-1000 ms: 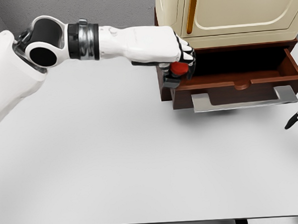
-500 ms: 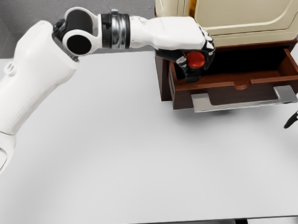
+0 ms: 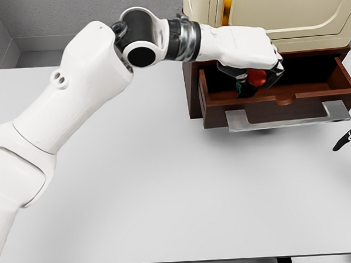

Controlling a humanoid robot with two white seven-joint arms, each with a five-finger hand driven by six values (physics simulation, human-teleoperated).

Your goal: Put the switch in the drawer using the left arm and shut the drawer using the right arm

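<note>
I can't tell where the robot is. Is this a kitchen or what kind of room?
Probably a plain test room in a simulator, not a real kitchen. There is only a bare white table, grey walls, and a cream cabinet with an open brown drawer.

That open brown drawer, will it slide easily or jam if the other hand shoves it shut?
The drawer probably slides straight: it looks rigid and hangs squarely from the cabinet. Its wide flat handle offers a broad push surface. The left hand, holding the switch inside, would likely block it.

Simulated test bench, not a real room: plain white table [image 3: 166, 185] sitting against flat grey walls [image 3: 69, 19], cream cabinet [image 3: 275, 11] standing over an open wooden drawer [image 3: 273, 94].
</note>
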